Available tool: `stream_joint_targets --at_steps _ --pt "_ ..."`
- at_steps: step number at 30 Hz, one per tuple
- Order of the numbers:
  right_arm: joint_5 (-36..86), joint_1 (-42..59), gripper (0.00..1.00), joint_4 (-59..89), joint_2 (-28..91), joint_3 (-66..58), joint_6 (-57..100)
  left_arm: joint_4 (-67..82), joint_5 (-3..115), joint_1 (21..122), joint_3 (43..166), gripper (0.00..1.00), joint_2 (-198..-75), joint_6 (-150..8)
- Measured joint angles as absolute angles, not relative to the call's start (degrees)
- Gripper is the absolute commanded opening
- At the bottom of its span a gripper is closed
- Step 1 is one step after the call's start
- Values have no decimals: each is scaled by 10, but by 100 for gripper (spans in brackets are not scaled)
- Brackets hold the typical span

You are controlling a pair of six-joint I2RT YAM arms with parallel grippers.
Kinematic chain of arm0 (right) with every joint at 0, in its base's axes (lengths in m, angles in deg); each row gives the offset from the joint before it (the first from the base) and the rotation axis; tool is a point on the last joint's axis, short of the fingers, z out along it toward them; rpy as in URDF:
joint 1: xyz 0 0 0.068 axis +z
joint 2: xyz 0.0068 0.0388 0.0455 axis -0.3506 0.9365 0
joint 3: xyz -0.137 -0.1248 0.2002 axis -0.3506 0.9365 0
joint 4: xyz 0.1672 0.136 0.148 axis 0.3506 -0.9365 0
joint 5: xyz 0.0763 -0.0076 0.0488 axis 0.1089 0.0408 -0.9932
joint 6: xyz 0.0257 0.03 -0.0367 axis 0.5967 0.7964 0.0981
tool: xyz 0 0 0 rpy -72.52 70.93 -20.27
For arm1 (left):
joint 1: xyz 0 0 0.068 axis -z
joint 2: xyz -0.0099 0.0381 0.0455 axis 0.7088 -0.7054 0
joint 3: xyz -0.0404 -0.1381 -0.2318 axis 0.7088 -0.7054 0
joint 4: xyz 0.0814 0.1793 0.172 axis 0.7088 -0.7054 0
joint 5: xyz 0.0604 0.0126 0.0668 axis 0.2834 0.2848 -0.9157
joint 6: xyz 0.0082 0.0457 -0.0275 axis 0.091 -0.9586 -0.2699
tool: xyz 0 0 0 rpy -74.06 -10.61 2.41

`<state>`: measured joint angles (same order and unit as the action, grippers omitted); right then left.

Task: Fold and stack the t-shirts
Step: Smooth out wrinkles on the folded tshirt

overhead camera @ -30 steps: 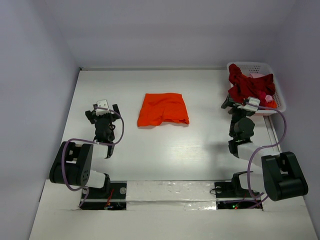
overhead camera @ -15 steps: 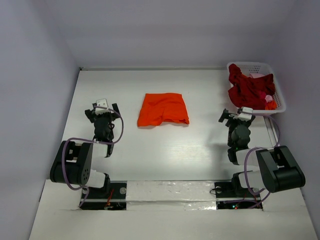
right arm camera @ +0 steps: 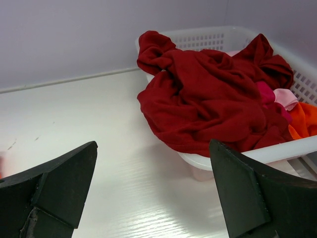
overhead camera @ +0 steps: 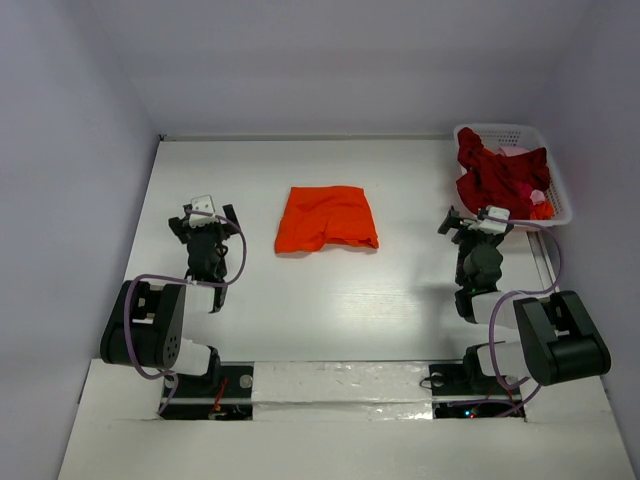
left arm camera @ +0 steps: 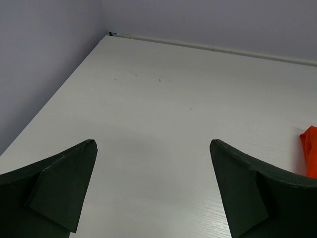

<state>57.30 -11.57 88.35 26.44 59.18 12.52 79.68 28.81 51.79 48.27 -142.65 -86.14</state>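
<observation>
A folded orange t-shirt (overhead camera: 327, 219) lies flat in the middle of the table; its edge (left arm camera: 310, 156) shows at the right of the left wrist view. Dark red t-shirts (overhead camera: 495, 175) (right arm camera: 208, 99) are heaped in the white basket (overhead camera: 555, 190) (right arm camera: 277, 148) at the back right, draping over its near rim. My left gripper (overhead camera: 204, 221) (left arm camera: 153, 148) stands open over bare table, left of the orange shirt. My right gripper (overhead camera: 474, 222) (right arm camera: 153, 148) is open just in front of the basket, nothing between its fingers.
The basket also holds pink cloth (right arm camera: 282, 96) and orange cloth (right arm camera: 302, 119). Purple-grey walls close the table on the left, back and right. Both arm bases (overhead camera: 150, 335) (overhead camera: 555, 345) sit at the near edge.
The right arm has drawn back from the basket toward its base and then edged forward a little; its gripper stayed open. The left arm and orange shirt have not moved.
</observation>
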Motion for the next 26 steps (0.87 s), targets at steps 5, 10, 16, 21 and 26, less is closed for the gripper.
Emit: stream_joint_targets --at_steps 5,10,16,21,26 --pt "573 -116 100 884 264 592 125 797 290 518 483 99 -1426 -861" --pt "573 -116 100 884 264 592 125 797 290 518 483 99 -1426 -861" --pt "573 -116 100 884 264 592 125 797 291 518 483 99 -1426 -861" --pt "573 -118 100 883 264 590 126 797 292 518 483 99 -1426 -861" --pt "573 -124 100 884 264 579 129 797 292 518 483 99 -1426 -861"
